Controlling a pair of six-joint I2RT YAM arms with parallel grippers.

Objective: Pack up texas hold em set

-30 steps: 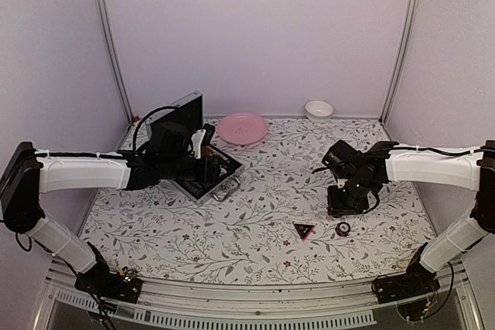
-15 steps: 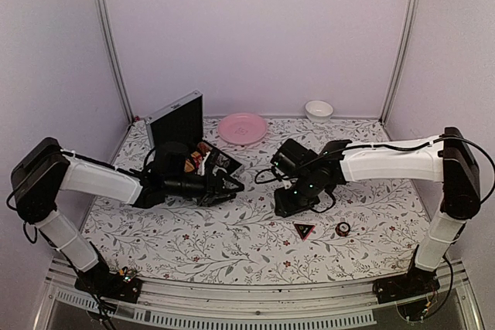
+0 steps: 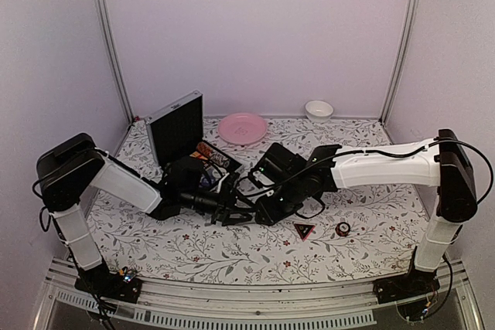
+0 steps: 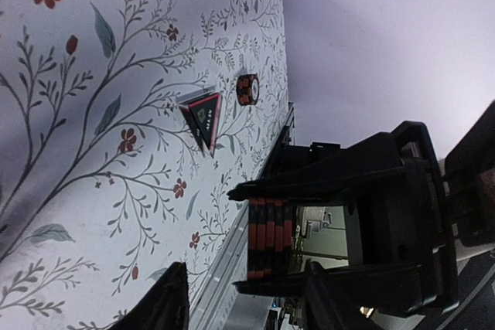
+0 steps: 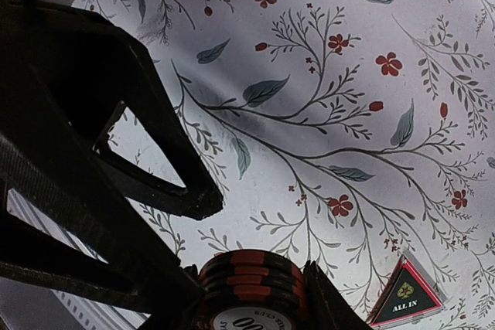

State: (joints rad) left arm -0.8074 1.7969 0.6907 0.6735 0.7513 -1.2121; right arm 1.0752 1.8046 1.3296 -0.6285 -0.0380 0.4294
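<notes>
**Chips in hand, case close by.**
The right gripper (image 5: 249,299) is clenched on the rims of a short red-and-black poker chip stack (image 5: 247,272), near the open silver aluminium case (image 3: 178,125). The left gripper (image 4: 244,307) gapes empty opposite. The stack looks light, stiff and probably slick, so its end faces seem a safer hold. The arms crowd each other by the raised lid, and there is more room rightward.
</notes>
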